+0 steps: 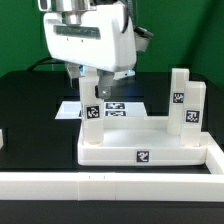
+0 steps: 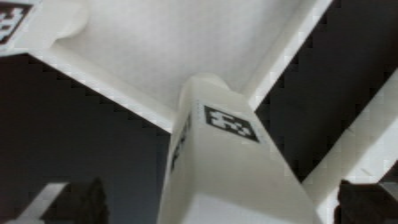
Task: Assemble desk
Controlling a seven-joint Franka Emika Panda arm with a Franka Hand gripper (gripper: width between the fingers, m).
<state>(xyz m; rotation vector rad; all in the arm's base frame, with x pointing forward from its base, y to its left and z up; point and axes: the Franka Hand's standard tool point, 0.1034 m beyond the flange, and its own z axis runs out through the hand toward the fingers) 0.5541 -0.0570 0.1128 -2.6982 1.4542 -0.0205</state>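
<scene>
The desk's white slab [image 1: 140, 150] lies flat on the black table and also shows in the wrist view [image 2: 178, 50]. Two white block legs [image 1: 178, 100] [image 1: 195, 112] stand upright on its far right side in the exterior view. A third tagged leg [image 1: 91, 112] stands at the slab's left corner; in the wrist view [image 2: 228, 150] it runs up between my fingers. My gripper [image 1: 88, 88] [image 2: 217, 200] is around this leg's top. A dark gap shows between the leg and each finger [image 2: 80, 202], so the gripper is open.
A long white rail [image 1: 110, 185] runs along the front of the table. The marker board [image 1: 115, 107] lies behind the slab. A small white part [image 1: 2, 140] shows at the exterior view's left edge.
</scene>
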